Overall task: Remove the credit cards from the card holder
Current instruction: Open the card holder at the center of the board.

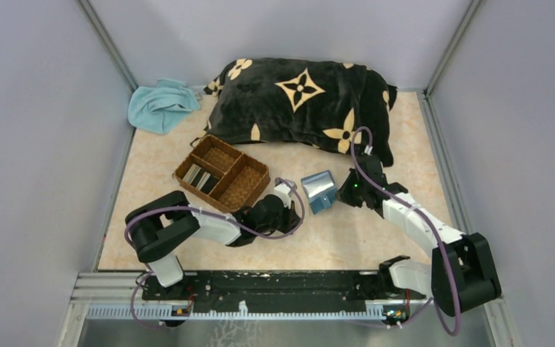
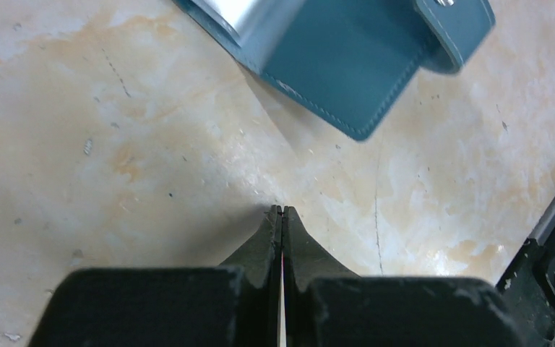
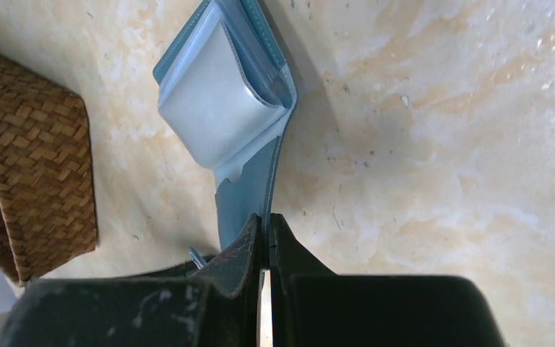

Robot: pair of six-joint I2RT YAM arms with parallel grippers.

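Clamped together, the right gripper had its two fingertips closed on the edge of one flap of the card holder. The teal wallet stood out from that pinch, spread open, and it seemed raised a little off the table, throwing a shadow on the pale marbled top beside it. A glossy pale grey leaf bulged from the open inside. Whether a card sat within it could not be told. From the left wrist camera the wallet's teal inner face and its small clasp tab showed near the top of the view. The left gripper was shut as well, with nothing between its fingers. Its tips were low over the bare table and near the wallet, without touching it. Seen from above, the card holder was between the two grippers, just right of the brown woven tray. Several credit cards, grey and dark, lay side by side in the tray's left compartment. Behind the tray lay a black cushion with tan flowers, and a teal cloth sat crumpled in the far left corner.
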